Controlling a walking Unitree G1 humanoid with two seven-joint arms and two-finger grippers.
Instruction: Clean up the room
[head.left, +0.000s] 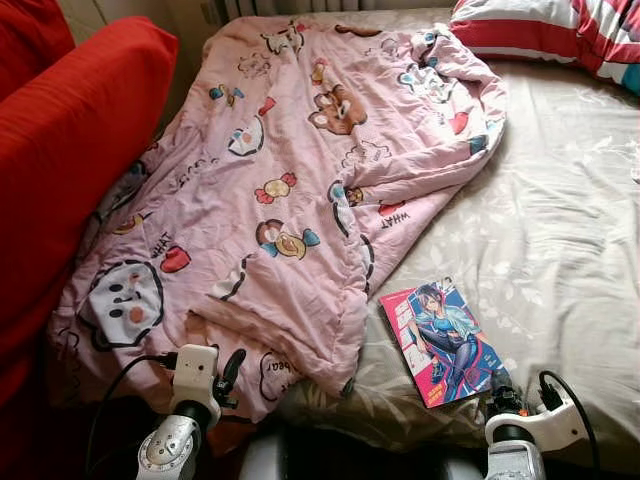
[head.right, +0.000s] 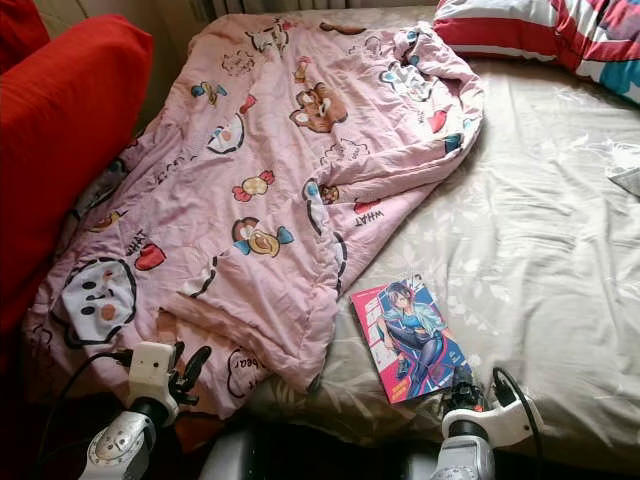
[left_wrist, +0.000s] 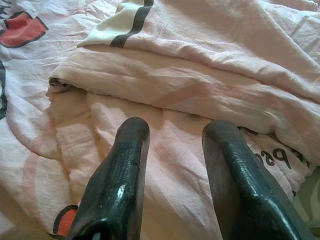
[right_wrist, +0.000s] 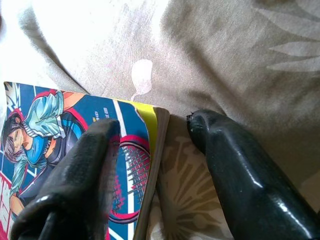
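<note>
Right gripper (right_wrist: 155, 150) open astride comic book (head.left: 445, 340) corner; left gripper (left_wrist: 175, 170) open over pink blanket (head.left: 290, 180)

Bed (head.left: 560, 200) with beige leaf-patterned sheet, pink cartoon-print quilt (head.left: 290, 190) spread rumpled over its left half, comic book (head.left: 445, 340) (cover up) flat near the front edge, striped pillow (head.left: 560, 35) at far right corner
</note>
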